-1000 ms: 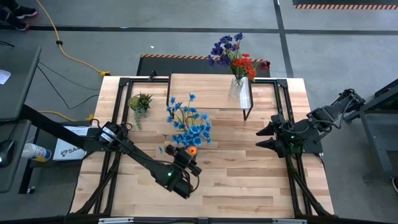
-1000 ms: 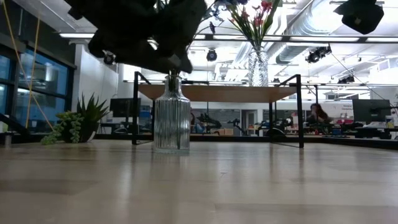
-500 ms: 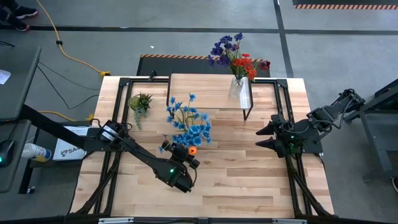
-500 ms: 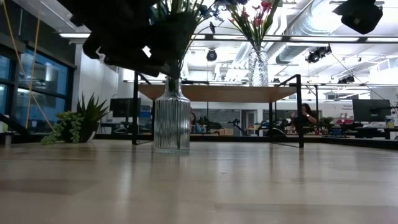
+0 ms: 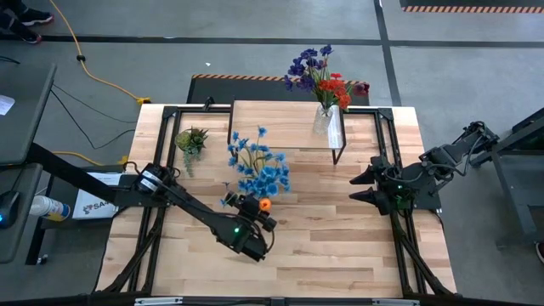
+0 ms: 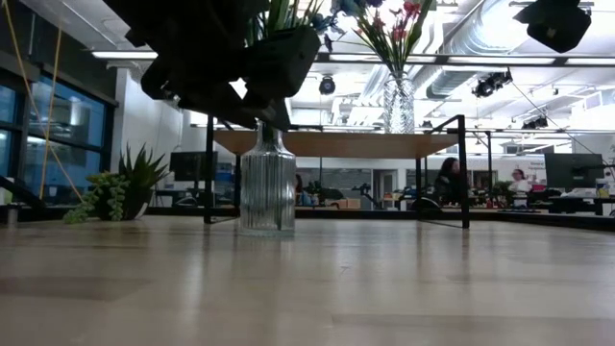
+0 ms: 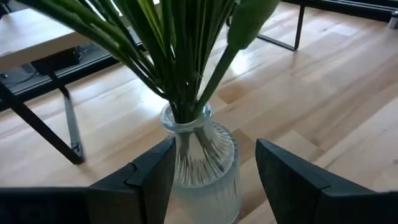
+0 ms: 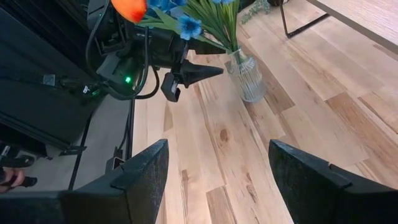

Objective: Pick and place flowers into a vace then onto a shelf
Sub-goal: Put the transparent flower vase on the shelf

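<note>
A ribbed glass vase (image 7: 202,168) stands on the plank table and holds the blue flowers (image 5: 259,170) with one orange bloom (image 5: 264,204). My left gripper (image 7: 214,149) is open and comes at the vase from the table's near side. Its two fingers stand on either side of the vase's shoulder, below the green stems. In the low view its dark bulk hangs over the vase (image 6: 267,187). A second vase (image 5: 324,119) with red and purple flowers (image 5: 323,76) stands on the shelf (image 5: 272,123). My right gripper (image 5: 361,187) waits open at the table's right edge. My left gripper has one finger (image 7: 158,174) right beside the vase's glass wall (image 7: 180,165), and the other finger stands clear of the far wall. Whether the near finger touches the glass, I cannot tell. The vase stands upright with its base on the table.
A small spiky potted plant (image 5: 191,140) sits at the far left of the table. The shelf's black legs (image 5: 337,153) stand just beyond the vase. Bare planks (image 5: 323,238) lie between the two arms.
My left gripper has moved a little toward the table's far edge, closing in around the vase and turning slightly. Its finger gap looks the same. The vase and the flowers stay where they were.
</note>
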Available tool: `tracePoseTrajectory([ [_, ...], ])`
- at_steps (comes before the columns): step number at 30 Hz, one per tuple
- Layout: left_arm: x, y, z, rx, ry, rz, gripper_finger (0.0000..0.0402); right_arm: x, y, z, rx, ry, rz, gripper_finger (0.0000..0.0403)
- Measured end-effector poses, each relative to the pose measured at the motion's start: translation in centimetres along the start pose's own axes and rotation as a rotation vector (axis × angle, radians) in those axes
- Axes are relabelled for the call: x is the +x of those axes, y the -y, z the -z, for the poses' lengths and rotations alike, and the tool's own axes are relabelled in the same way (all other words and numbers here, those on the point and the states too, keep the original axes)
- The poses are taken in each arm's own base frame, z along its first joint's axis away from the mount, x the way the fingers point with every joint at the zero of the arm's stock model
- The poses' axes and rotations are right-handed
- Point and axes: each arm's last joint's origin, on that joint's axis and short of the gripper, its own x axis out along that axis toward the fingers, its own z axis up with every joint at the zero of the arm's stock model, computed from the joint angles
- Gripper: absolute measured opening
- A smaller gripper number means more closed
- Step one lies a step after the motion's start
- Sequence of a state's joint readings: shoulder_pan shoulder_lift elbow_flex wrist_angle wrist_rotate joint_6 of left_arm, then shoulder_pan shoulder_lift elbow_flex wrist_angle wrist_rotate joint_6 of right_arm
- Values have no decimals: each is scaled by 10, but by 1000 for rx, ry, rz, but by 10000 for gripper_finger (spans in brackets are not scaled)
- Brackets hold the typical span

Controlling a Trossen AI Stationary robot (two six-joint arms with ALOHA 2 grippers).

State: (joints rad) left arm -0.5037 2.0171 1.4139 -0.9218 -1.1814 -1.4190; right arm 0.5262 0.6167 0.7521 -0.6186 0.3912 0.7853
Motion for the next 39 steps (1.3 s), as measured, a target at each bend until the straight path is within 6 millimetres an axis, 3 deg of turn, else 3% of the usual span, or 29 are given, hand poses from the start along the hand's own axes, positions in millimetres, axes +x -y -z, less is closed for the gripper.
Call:
tracePoseTrajectory([
  [39,2,2,-2,45,13,5,255,0,0,-1,1,18,15,266],
])
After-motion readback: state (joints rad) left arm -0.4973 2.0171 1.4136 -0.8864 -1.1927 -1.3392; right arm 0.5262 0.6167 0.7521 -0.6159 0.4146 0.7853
